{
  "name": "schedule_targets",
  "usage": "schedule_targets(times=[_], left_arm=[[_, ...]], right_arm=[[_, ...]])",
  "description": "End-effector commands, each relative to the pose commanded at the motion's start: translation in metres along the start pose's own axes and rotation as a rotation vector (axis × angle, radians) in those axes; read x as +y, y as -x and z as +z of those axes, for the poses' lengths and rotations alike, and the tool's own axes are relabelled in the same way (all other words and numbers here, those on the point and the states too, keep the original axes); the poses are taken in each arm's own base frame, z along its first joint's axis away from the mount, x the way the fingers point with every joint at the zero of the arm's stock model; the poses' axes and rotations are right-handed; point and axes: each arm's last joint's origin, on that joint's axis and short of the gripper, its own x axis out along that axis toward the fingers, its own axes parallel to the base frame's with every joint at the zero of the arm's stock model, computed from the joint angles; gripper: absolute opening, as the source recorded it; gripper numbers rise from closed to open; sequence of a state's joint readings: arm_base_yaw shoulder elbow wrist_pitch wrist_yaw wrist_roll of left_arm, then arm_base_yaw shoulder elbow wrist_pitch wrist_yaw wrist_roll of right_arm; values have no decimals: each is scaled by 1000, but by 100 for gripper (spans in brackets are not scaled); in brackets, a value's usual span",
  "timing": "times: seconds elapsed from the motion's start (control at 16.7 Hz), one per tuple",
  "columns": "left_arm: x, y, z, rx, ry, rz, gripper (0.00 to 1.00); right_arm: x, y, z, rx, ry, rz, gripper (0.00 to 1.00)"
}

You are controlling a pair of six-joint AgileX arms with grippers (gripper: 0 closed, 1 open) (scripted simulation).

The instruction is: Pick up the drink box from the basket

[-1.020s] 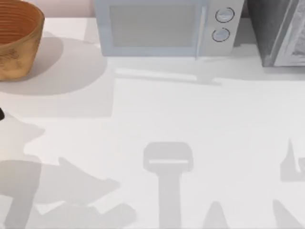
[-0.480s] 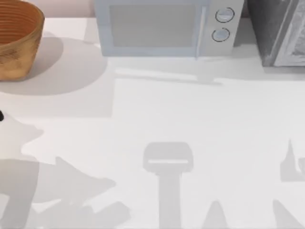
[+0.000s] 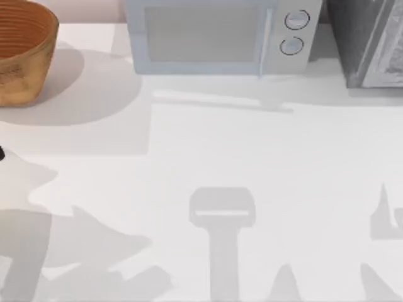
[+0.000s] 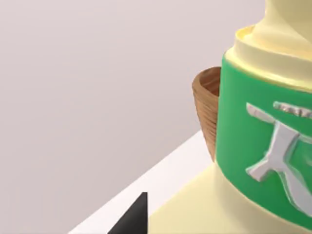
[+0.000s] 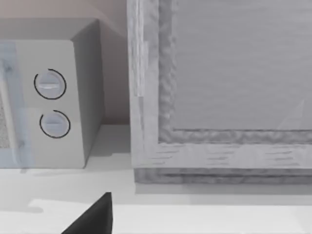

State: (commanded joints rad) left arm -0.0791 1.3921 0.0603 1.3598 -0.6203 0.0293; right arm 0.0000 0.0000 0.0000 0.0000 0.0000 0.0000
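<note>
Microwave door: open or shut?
Shut. In the top view the microwave door lies flush with its front, beside the two dials.

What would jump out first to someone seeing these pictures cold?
Probably the cream container with a green label, looming close in the left wrist view with the basket just behind it. From above, the orange-brown basket sits at the table's far left corner, beside the white microwave along the back edge.

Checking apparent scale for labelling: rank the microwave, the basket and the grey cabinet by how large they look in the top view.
1. microwave, largest.
2 and 3. basket and grey cabinet look alike; both are cut by the frame edge, so no ranking.
</note>
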Motion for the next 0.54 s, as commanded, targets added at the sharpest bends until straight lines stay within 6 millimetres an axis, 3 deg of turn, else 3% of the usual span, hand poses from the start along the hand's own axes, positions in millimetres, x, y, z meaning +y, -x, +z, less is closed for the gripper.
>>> schedule_targets(times=[0.18,0.54], left_arm=[[0,0,0,0,0,0,98],[0,0,0,0,0,0,100]], right_arm=[[0,0,0,0,0,0,100],[0,0,0,0,0,0,100]])
